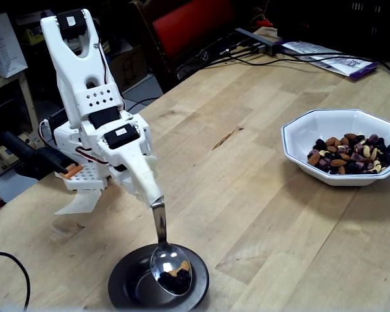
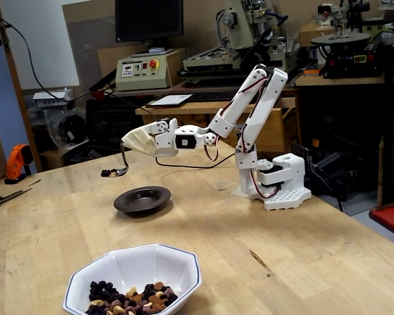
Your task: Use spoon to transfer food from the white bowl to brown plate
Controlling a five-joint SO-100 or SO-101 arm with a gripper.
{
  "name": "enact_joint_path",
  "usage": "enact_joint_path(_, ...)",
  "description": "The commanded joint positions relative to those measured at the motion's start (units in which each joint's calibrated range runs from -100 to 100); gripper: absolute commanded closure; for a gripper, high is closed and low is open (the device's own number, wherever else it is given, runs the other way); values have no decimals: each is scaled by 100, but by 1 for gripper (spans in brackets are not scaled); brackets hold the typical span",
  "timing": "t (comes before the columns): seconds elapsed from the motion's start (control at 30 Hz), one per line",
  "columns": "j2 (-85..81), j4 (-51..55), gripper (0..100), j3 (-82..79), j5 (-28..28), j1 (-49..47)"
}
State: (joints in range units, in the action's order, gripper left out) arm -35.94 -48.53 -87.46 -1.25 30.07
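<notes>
My gripper (image 1: pixel 153 194), its fingers wrapped in pale covering, is shut on the slim handle of the silver spoon (image 1: pixel 169 265). The spoon hangs with its hollow up over the brown plate (image 1: pixel 127 291), carrying dark raisins and a nut piece of food (image 1: pixel 176 273). In the other fixed view the gripper (image 2: pixel 129 144) holds the spoon (image 2: pixel 123 165) above the table, up and left of the plate (image 2: pixel 142 198). The white bowl (image 1: pixel 299 133) sits at the right with food (image 1: pixel 350 155) in it, well away from the arm. In the other fixed view it stands at the front.
The arm's white base (image 1: pixel 84 172) stands at the table's left edge. A black cable (image 1: pixel 10 259) lies at the front left. Papers and cables (image 1: pixel 325 60) lie at the far end. Behind the table are benches with machines, and an orange tool (image 2: pixel 16 161) at the left.
</notes>
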Motion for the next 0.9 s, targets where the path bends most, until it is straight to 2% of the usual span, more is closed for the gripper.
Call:
enact_joint_path(0.0,-279,-71,96,-33,-20,59)
enact_joint_path(0.33,-287,-135,96,-927,-20,52)
enact_joint_path(0.87,-1417,-56,96,-944,-20,52)
